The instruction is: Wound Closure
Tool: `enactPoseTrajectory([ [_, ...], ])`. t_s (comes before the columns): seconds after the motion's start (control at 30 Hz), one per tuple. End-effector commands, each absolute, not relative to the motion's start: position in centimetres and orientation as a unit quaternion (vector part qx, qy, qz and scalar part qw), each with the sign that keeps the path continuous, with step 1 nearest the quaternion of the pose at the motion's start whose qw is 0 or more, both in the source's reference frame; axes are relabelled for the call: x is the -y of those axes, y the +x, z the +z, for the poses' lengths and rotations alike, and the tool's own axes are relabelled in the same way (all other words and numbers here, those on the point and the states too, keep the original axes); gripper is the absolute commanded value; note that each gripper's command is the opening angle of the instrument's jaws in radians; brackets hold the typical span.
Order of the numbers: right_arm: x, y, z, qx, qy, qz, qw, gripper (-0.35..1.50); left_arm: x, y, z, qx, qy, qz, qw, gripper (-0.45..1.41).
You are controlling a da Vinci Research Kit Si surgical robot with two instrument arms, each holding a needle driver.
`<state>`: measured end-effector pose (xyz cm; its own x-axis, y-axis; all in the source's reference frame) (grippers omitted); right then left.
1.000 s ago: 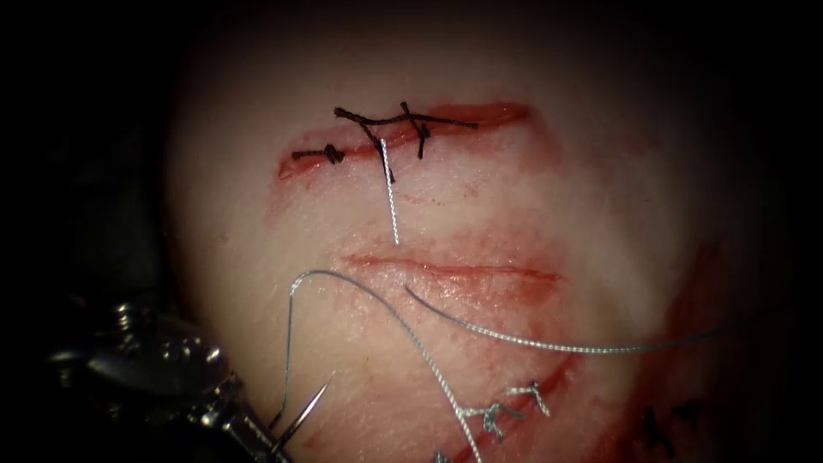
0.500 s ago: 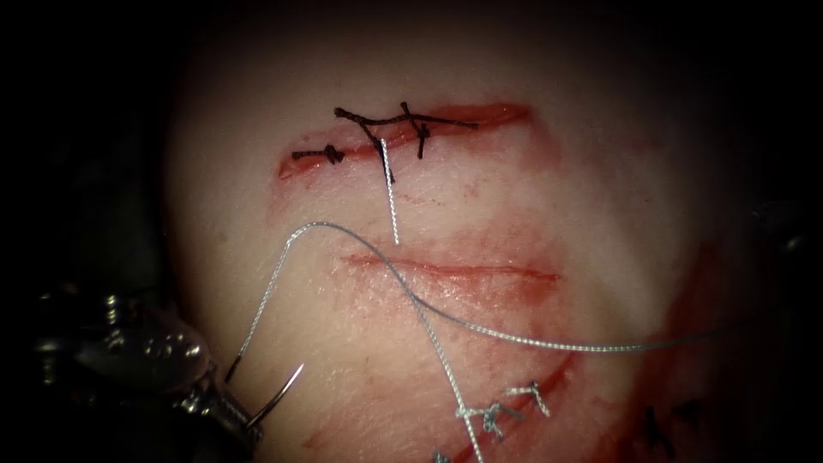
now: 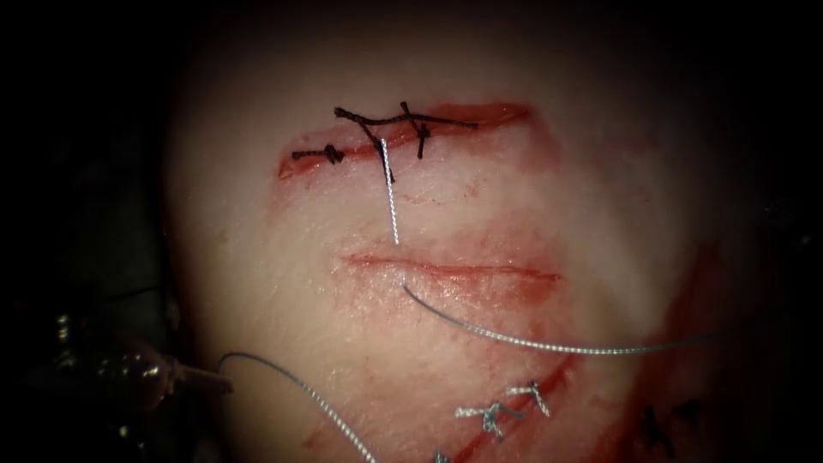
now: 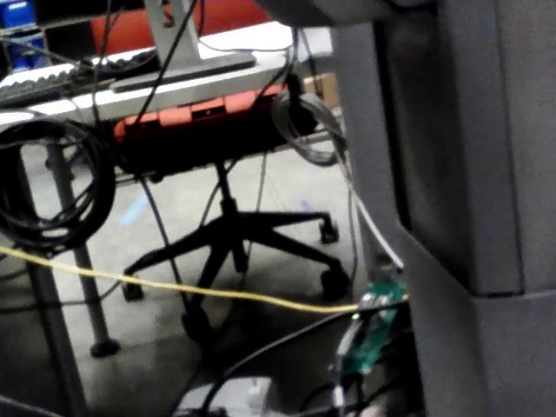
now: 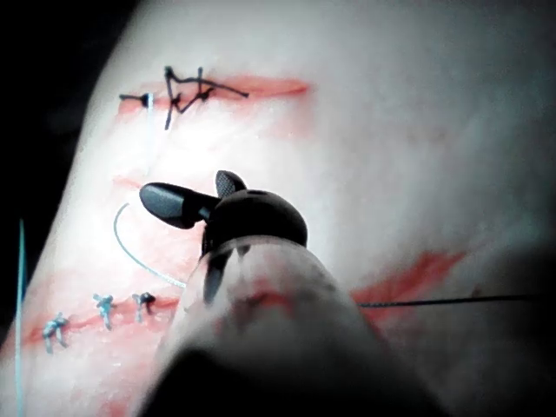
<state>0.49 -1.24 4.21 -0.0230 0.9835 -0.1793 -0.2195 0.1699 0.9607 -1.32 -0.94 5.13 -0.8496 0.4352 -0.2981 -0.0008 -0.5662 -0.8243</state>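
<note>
The tissue [image 3: 600,197] bears three cuts. The upper cut [image 3: 480,114] is closed with black stitches, and a short pale thread end [image 3: 391,201] lies up to it from the skin just above the middle cut. The middle cut [image 3: 454,270] lies unstitched; thread [image 3: 549,346] leaves its left part and runs off to the right. My left tool [image 3: 210,381] lies dim at the lower left, off the tissue's left edge. A second strand [image 3: 300,390] starts at its tip and curves down to the right. Whether it holds the needle I cannot tell. My right tool [image 5: 184,186] hovers open above the tissue, holding nothing.
The lowest cut [image 3: 549,381] carries pale knotted stitches [image 3: 501,413], seen too from the right wrist [image 5: 100,306]. Red fluid stains the tissue around all cuts. More dark stitches [image 3: 660,429] sit at the lower right.
The left tool has drawn back to the left, and the needle it held has gone from sight. The thread loop that arched over the middle cut has dropped to the lower left.
</note>
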Motion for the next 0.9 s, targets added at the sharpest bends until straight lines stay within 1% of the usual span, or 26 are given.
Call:
enactPoseTrajectory([
  [0.03,1.2,0.58,4.2,-0.496,0.386,0.515,0.583,1.16,0.9,-1.36,5.2,0.433,-0.242,0.859,0.123,1.38],
  [0.1,1.3,0.59,4.2,-0.496,0.386,0.516,0.583,1.16,0.8,-1.35,5.1,0.408,-0.244,0.870,0.130,1.40],
  [0.17,1.3,0.59,4.2,-0.496,0.386,0.515,0.583,1.18,0.7,-1.36,5.1,0.398,-0.254,0.869,0.149,1.31],
  [0.2,1.3,0.59,4.2,-0.496,0.386,0.515,0.583,1.20,0.7,-1.36,5.0,0.401,-0.258,0.865,0.157,1.31],
  [0.27,1.3,0.58,4.2,-0.496,0.386,0.515,0.583,1.20,0.5,-1.37,4.9,0.413,-0.273,0.850,0.179,1.18],
  [0.33,1.3,0.58,4.2,-0.496,0.386,0.515,0.583,1.20,0.3,-1.45,4.7,0.426,-0.309,0.821,0.220,0.98],
  [0.4,1.3,0.58,4.2,-0.496,0.386,0.515,0.583,1.21,0.2,-1.62,4.6,0.441,-0.359,0.777,0.270,0.98],
  [0.43,1.3,0.58,4.2,-0.496,0.386,0.515,0.583,1.23,0.1,-1.75,4.6,0.447,-0.410,0.732,0.310,0.98],
  [0.47,1.3,0.57,4.2,-0.496,0.386,0.515,0.583,1.23,0.2,-1.84,4.6,0.454,-0.446,0.690,0.344,0.89],
  [0.53,1.2,0.52,4.2,-0.494,0.390,0.517,0.581,1.25,0.3,-2.09,4.7,0.518,-0.477,0.583,0.405,0.69],
  [0.6,1.2,0.47,4.2,-0.499,0.382,0.511,0.586,1.23,0.5,-2.35,4.8,0.542,-0.487,0.555,0.401,0.56],
  [0.67,1.1,0.45,4.1,-0.505,0.373,0.507,0.591,1.21,0.6,-2.68,5.0,0.530,-0.501,0.554,0.402,0.59],
  [0.73,1.1,0.42,4.1,-0.514,0.362,0.511,0.586,1.23,0.6,-2.97,5.1,0.504,-0.528,0.578,0.363,0.59],
  [0.8,1.0,0.37,4.1,-0.524,0.357,0.518,0.574,1.23,0.6,-3.27,5.2,0.462,-0.538,0.627,0.322,0.71],
  [0.83,1.0,0.35,4.1,-0.528,0.357,0.519,0.570,1.23,0.5,-3.42,5.3,0.433,-0.536,0.660,0.299,0.71],
  [0.9,1.0,0.29,4.1,-0.534,0.355,0.523,0.562,1.23,0.5,-3.59,5.3,0.412,-0.519,0.693,0.285,0.64],
])
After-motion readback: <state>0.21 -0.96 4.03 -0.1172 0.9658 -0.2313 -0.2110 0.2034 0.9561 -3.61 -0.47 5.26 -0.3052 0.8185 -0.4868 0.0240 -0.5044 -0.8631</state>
